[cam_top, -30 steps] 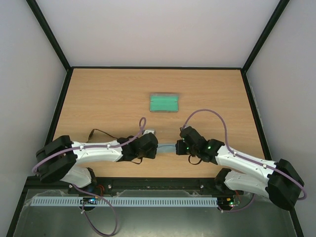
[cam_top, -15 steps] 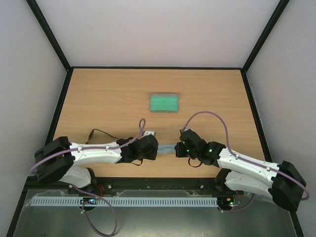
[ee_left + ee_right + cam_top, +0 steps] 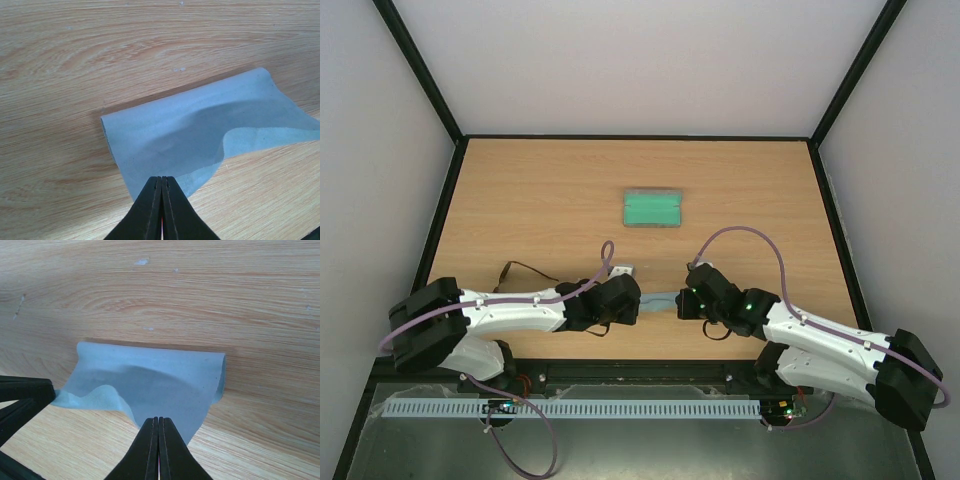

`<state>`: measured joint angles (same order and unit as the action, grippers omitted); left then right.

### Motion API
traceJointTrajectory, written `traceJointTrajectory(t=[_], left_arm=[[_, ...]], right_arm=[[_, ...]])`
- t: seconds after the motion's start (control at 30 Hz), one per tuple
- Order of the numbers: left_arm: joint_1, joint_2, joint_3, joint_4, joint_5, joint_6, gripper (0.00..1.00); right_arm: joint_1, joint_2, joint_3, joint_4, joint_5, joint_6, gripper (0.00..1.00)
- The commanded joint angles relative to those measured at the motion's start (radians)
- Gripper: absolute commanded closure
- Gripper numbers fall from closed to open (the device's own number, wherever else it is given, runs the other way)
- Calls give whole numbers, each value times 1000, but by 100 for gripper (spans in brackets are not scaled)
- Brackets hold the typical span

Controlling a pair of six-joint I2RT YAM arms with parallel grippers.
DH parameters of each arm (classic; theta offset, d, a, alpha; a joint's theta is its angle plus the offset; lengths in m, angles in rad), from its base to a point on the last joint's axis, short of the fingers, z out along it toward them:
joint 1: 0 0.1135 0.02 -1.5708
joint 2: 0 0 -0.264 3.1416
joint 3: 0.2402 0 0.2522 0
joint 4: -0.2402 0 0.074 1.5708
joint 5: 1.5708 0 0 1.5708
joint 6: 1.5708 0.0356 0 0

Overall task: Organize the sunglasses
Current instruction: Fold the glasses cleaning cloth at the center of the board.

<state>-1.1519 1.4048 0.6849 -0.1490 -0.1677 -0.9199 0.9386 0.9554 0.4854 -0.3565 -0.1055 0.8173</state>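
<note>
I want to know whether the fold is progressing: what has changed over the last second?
The right claw drew back slightly toward its base, taking its end of the light blue cloth with it, and that arm's elbow swung outward. The left claw barely shifted. Both stayed shut on the cloth held between them, and the green-lined case did not move.

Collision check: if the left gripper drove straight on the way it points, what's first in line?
The cloth that the left gripper pinches, then the table beyond; it seems to aim downward. The right gripper looks off that line, though depth is unclear.
</note>
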Motion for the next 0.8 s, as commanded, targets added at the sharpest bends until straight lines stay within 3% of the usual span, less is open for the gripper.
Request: traceJointTrajectory(t=[0.0, 0.77], left_arm=[[-8, 12, -15, -8, -21, -9, 98], [90, 81, 39, 9, 6, 33, 98]], right_arm=[[9, 15, -22, -19, 41, 25, 99], [8, 232, 81, 5, 114, 21, 99]])
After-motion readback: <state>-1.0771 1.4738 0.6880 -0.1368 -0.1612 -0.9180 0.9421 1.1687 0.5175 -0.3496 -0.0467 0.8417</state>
